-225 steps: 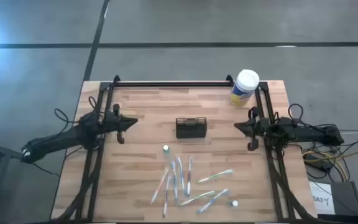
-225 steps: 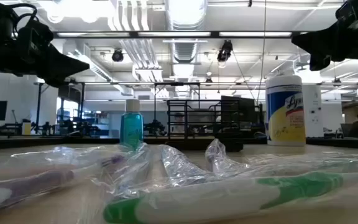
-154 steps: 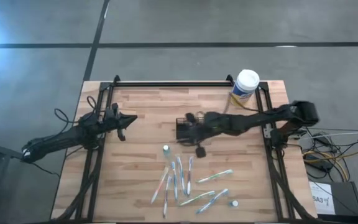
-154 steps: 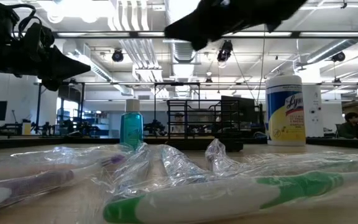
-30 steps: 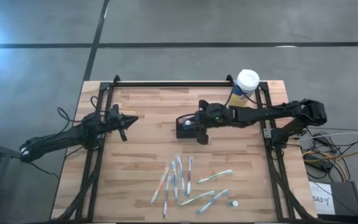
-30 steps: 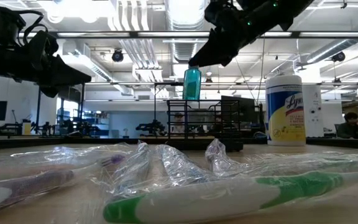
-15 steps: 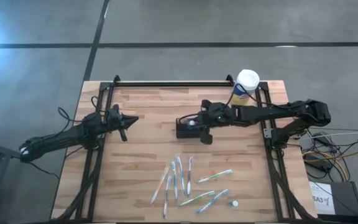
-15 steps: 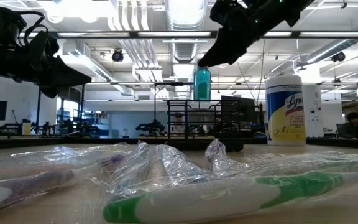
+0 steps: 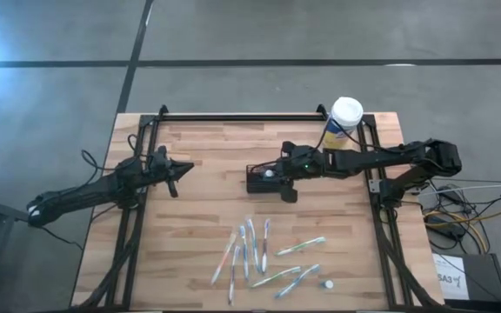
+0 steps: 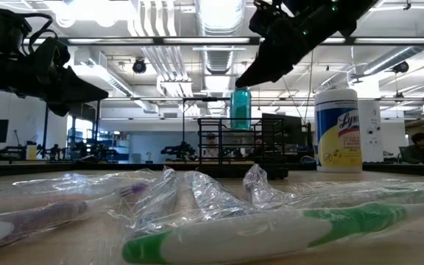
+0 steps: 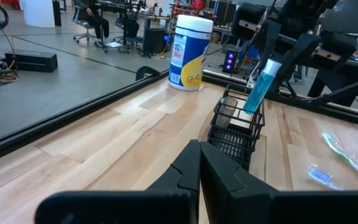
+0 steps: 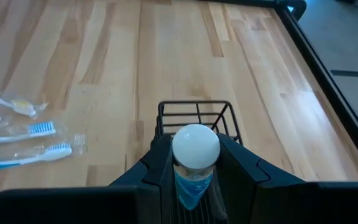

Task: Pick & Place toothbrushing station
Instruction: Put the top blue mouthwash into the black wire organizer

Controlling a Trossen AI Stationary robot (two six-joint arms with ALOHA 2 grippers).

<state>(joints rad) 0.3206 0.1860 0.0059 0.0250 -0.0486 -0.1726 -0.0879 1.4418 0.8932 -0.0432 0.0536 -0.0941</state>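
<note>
The toothbrushing station (image 9: 257,183), a small black wire holder, stands at the table's middle and also shows in the low view (image 10: 230,147), the left wrist view (image 11: 235,134) and the right wrist view (image 12: 194,115). My right gripper (image 9: 272,174) is shut on a small blue bottle (image 10: 241,109) with a white cap (image 12: 195,146), right above the holder. In the low view the bottle's lower end sits just below the holder's top rim. My left gripper (image 9: 181,165) waits shut at the table's left side. My right gripper pinches the blue bottle's upper end (image 12: 193,177), just under the white cap, between its two fingers (image 12: 160,163). The fingers slant down from the table's right side. The bottle (image 11: 260,87) hangs below them, tilted, lifted off the table, over the holder's opening.
A white-capped, yellow-labelled canister (image 9: 342,122) stands at the far right corner. Several wrapped toothbrushes (image 9: 263,252) lie scattered near the front edge, and a small white cap (image 9: 327,283) lies beside them. Bare wood lies between the holder and my left gripper.
My right gripper has carried the blue bottle a little toward the table's right edge, over the holder, and then lowered it, so that its lower end now reaches the holder's top rim. The grip has closed on the bottle.
</note>
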